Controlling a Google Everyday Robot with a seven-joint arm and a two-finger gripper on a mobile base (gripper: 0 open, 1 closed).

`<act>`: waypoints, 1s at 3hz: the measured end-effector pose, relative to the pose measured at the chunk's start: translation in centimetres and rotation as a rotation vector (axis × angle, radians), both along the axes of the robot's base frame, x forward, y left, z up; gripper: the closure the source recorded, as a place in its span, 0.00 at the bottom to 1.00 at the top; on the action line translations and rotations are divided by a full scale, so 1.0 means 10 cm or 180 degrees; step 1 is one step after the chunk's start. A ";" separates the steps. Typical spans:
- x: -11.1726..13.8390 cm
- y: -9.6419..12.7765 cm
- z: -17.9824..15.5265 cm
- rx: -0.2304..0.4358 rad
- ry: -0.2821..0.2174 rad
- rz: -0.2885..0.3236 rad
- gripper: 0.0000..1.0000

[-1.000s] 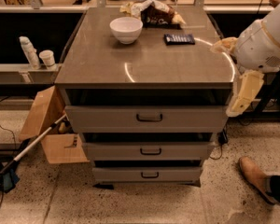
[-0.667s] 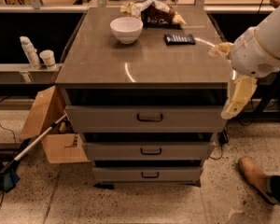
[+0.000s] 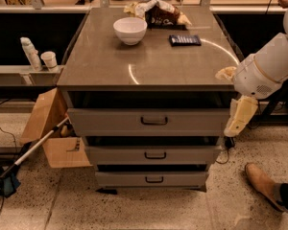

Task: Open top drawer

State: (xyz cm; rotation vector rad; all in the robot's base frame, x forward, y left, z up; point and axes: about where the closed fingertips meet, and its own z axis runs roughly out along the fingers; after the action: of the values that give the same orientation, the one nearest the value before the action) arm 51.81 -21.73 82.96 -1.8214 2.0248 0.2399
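The top drawer (image 3: 110,122) is the widest grey front of three, right under the countertop, with a small dark bail handle (image 3: 154,121) at its centre. A dark gap shows above its front. Two narrower grey drawers (image 3: 154,155) sit below it. My gripper (image 3: 240,117), cream-coloured, hangs down from the white arm (image 3: 269,66) just beyond the right end of the top drawer's front, at handle height and well to the right of the handle. It holds nothing that I can see.
On the countertop (image 3: 149,66) stand a white bowl (image 3: 130,29), a dark flat device (image 3: 185,40) and a snack bag (image 3: 158,13). A cardboard box (image 3: 50,128) and a long-handled tool (image 3: 31,152) lie at the left. A person's shoe (image 3: 261,183) is at the lower right.
The arm has come down and a little left, bringing the gripper from beside the countertop edge to beside the top drawer's right end. The drawers look unmoved.
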 end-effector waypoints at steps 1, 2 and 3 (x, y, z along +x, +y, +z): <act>0.00 0.01 -0.02 -0.0005 -0.0024 -0.0007 0.00; 0.02 0.04 -0.12 0.0007 -0.0149 -0.0060 0.00; 0.07 0.08 -0.25 0.0016 -0.0195 -0.0090 0.00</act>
State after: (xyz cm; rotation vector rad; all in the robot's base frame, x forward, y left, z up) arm 52.51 -20.95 80.45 -1.7739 2.0049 0.1785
